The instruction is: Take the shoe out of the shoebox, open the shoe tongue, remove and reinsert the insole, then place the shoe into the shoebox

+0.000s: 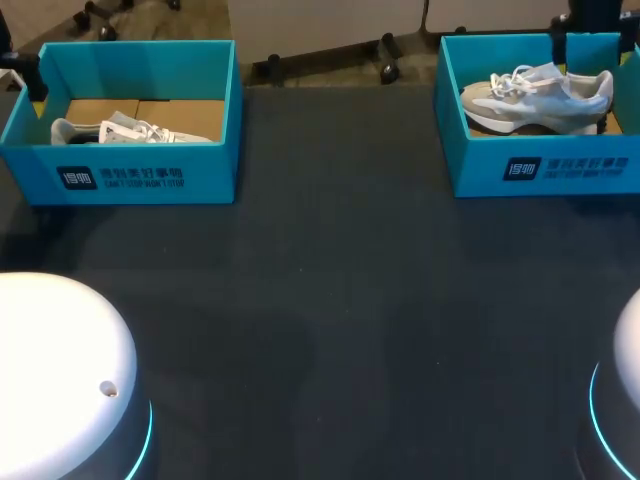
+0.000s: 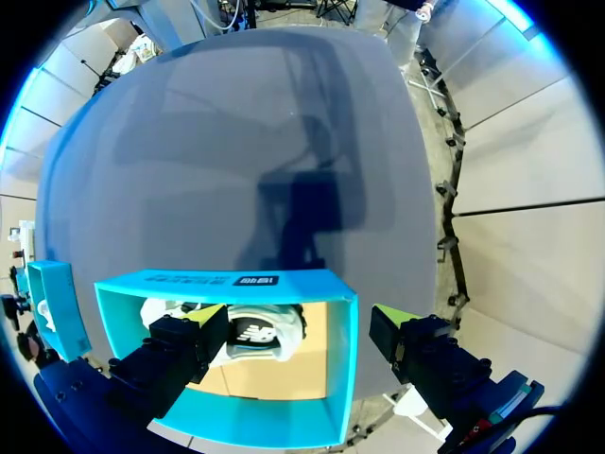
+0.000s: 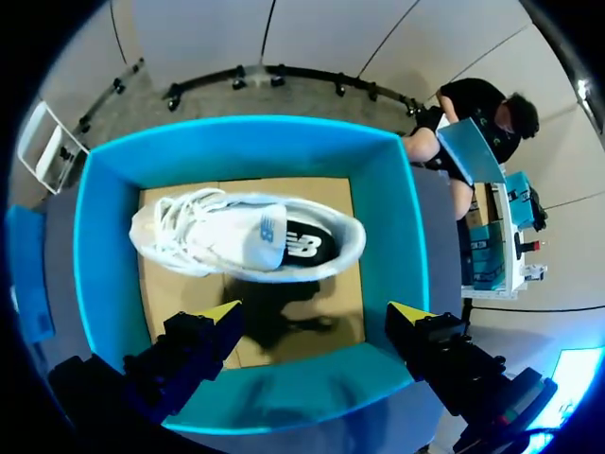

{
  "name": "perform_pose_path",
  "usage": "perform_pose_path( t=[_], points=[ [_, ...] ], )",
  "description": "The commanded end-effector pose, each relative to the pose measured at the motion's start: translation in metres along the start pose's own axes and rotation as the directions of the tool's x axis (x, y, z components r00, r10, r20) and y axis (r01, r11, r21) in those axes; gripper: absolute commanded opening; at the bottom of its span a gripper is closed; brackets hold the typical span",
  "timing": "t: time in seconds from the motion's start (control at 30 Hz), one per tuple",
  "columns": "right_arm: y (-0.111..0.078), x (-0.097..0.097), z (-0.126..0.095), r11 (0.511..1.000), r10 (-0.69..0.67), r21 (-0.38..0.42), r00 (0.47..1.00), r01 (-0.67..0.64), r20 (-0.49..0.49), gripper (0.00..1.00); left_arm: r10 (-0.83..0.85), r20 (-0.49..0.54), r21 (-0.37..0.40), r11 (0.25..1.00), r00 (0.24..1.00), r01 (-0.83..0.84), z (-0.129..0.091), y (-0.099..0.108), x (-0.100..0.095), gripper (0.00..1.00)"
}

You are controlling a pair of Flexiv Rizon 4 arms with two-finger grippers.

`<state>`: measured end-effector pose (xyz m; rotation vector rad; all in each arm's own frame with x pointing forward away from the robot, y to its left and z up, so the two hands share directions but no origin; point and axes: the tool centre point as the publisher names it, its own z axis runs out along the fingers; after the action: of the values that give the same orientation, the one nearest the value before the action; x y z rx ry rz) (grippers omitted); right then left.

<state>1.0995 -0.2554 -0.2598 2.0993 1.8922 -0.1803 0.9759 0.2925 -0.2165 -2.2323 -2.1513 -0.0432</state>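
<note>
The left pincer [image 2: 301,317] hangs wide open and empty over the left shoebox [image 1: 150,175], whose white shoe [image 1: 130,128] stands upright. The right pincer [image 3: 315,312], equally open and empty, hovers above the right shoebox [image 1: 545,170], where a pale shoe [image 1: 535,92] lies.

At the far left of the dark matte table [image 1: 330,300] stands a teal cardboard shoebox [image 1: 140,178] with a white laced sneaker [image 1: 135,130] inside it — well apart, at the far right, a second teal cardboard shoebox [image 1: 560,168] holds a grey-and-white laced sneaker [image 1: 535,92].

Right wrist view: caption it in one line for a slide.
Open jaws poised over the white shoe inside its teal shoebox, not yet lifted out.
</note>
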Motion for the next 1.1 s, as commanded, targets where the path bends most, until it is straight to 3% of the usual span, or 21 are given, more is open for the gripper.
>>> perform_pose_path(
  t=[0.03,0.67,0.77,0.8,0.9,0.93,0.97,1.03,1.1],
  points=[
    [0.018,-0.005,0.018,0.999,0.004,0.033,1.0,-0.004,-0.006,1.0,0.001,-0.002,0.0,1.0,1.0,-0.001,0.0,0.0,0.0,1.0],
    [0.039,-0.027,0.07,0.996,0.009,0.085,1.0,-0.009,-0.01,1.0,0.001,-0.002,0.0,1.0,1.0,-0.001,0.0,0.0,0.0,1.0],
    [0.039,-0.029,0.074,0.996,0.012,0.09,1.0,-0.011,-0.015,0.93,0.001,-0.002,0.0,1.0,1.0,-0.001,0.0,0.0,0.0,1.0],
    [0.039,-0.03,0.077,0.996,0.012,0.093,1.0,-0.01,-0.017,0.84,0.001,-0.002,0.0,1.0,1.0,-0.001,0.0,0.0,0.0,1.0],
    [0.039,-0.031,0.082,0.995,0.011,0.099,1.0,-0.009,-0.019,0.77,0.001,-0.002,0.0,1.0,1.0,-0.001,0.0,0.0,0.0,1.0],
    [0.04,-0.032,0.083,0.995,0.011,0.101,1.0,-0.009,-0.019,0.65,0.001,-0.002,0.0,1.0,1.0,-0.001,0.0,0.0,0.0,1.0],
    [0.04,-0.032,0.085,0.995,0.012,0.103,1.0,-0.01,-0.02,0.62,0.001,-0.002,0.0,1.0,1.0,-0.001,0.0,0.0,0.0,1.0],
    [0.04,-0.033,0.088,0.994,0.016,0.109,1.0,-0.014,-0.02,0.66,0.001,-0.002,0.0,1.0,1.0,-0.001,0.0,0.0,0.0,1.0],
    [0.039,-0.034,0.091,0.993,0.018,0.114,1.0,-0.015,-0.019,0.89,0.001,-0.002,0.0,1.0,1.0,-0.001,0.0,0.0,0.0,1.0]
  ],
)
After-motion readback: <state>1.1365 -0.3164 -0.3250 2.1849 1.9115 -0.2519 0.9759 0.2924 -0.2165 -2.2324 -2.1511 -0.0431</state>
